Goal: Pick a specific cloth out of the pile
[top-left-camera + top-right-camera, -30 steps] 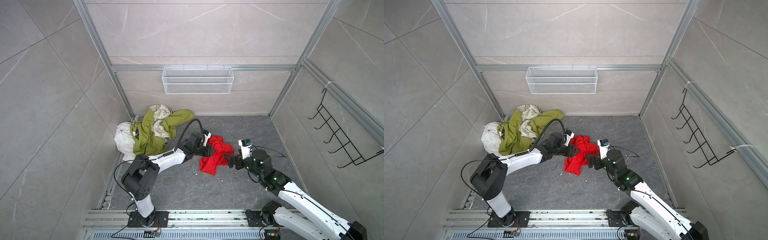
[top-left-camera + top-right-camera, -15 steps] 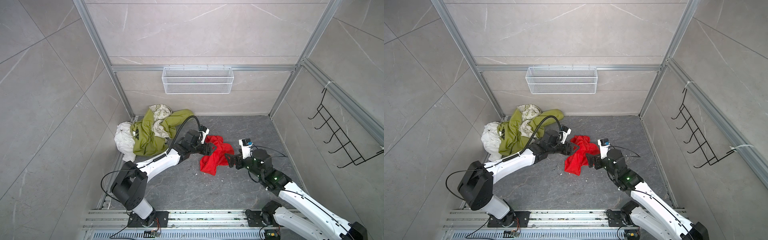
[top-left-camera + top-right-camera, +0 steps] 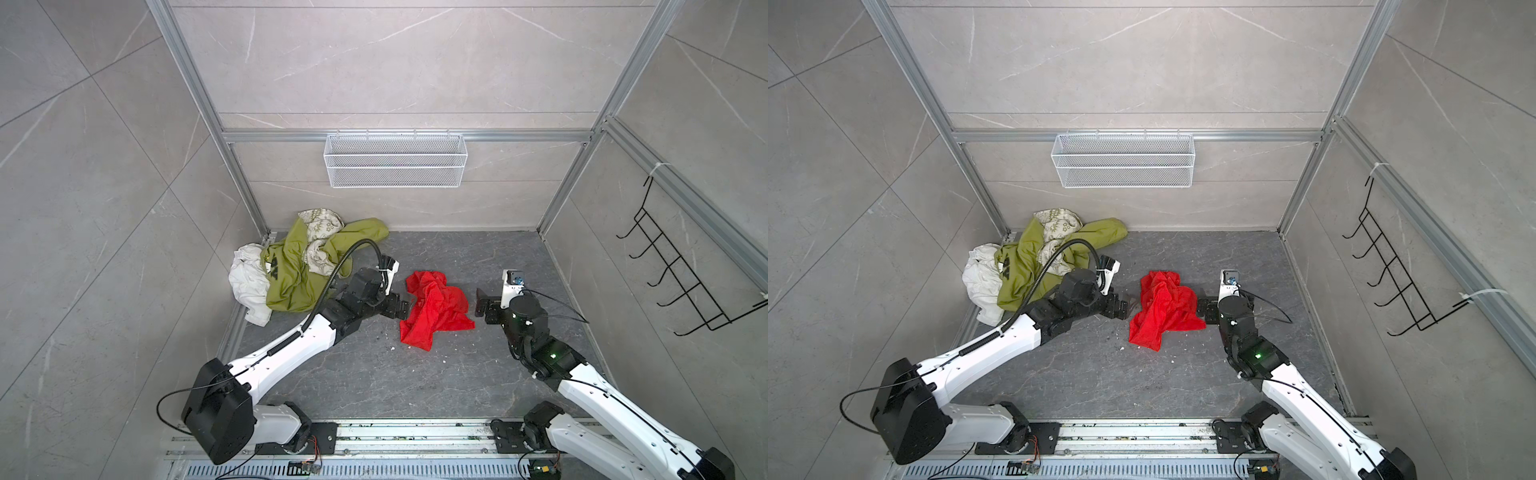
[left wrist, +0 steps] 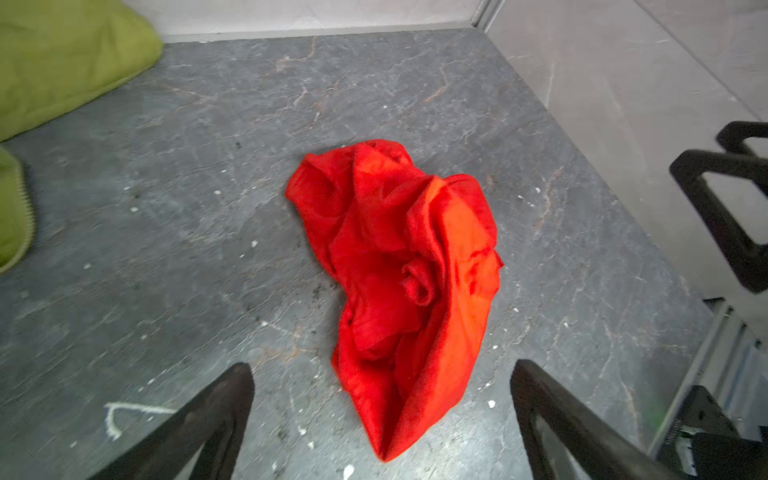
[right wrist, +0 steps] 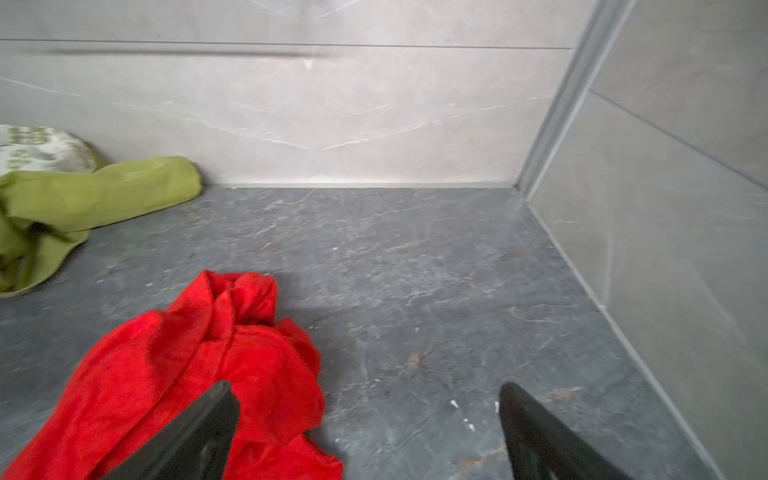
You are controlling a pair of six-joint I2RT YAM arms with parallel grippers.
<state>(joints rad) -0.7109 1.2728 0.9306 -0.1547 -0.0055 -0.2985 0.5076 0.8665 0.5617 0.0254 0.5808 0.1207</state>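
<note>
Red cloth lies clear of the pile; left hand and right hand flank it, spread, empty. Looks done: retreat next.

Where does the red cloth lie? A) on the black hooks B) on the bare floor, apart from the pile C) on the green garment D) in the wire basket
B: the red cloth lies crumpled on the grey floor, clear of the pile.
</note>
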